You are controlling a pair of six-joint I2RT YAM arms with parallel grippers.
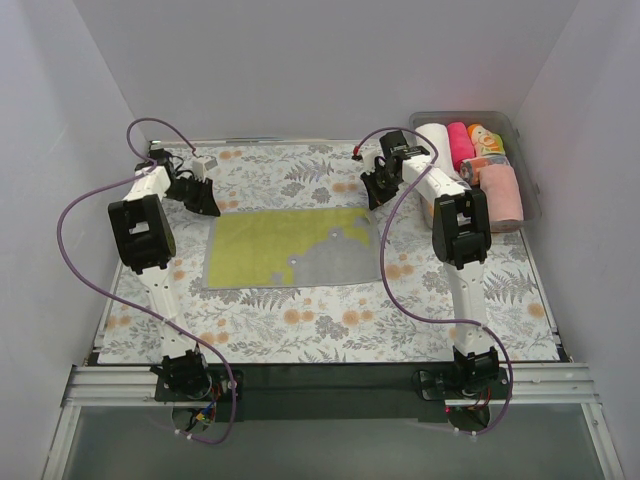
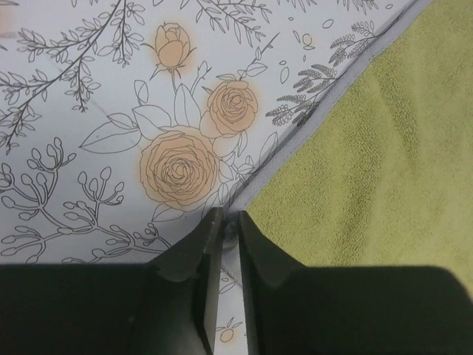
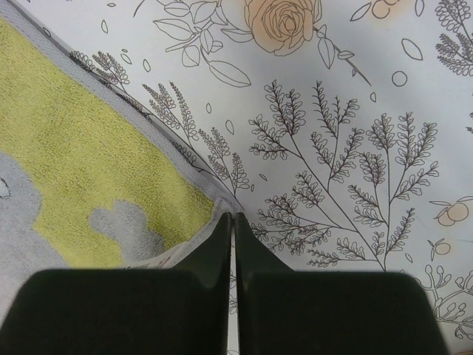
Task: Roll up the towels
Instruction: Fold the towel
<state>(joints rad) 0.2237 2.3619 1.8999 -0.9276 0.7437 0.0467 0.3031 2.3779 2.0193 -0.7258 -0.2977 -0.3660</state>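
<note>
While I work at the big flowery table (image 1: 300, 320), one towel (image 1: 290, 248) lies flat in the middle of it, well apart from my bases. It is yellow-green with grey patches. It has no fold that I can see, only a small curl at its far right corner, so the rolling of this one has not begun.

At the far right corner stands a clear bin (image 1: 465, 114). Inside it are rolled towels (image 1: 505, 195), a white one, a pink one, a peach one and one with a picture on it. I think those are done. The flat towel is the only one I can see left to roll.

The towel's long side runs from left to right across the table. Its short side runs from far to near. So I think the roll should start at the far edge and come toward me.

My left gripper (image 2: 228, 216) is low at the far left corner of the towel. Its fingers are almost together, with a thin gap that shows the table cloth. I cannot tell if it has the corner or not.

My right gripper (image 3: 233, 218) is at the far right corner. Its fingers are pressed together, and the towel's edge curls up against them, so I think it is pinching that corner.
</note>
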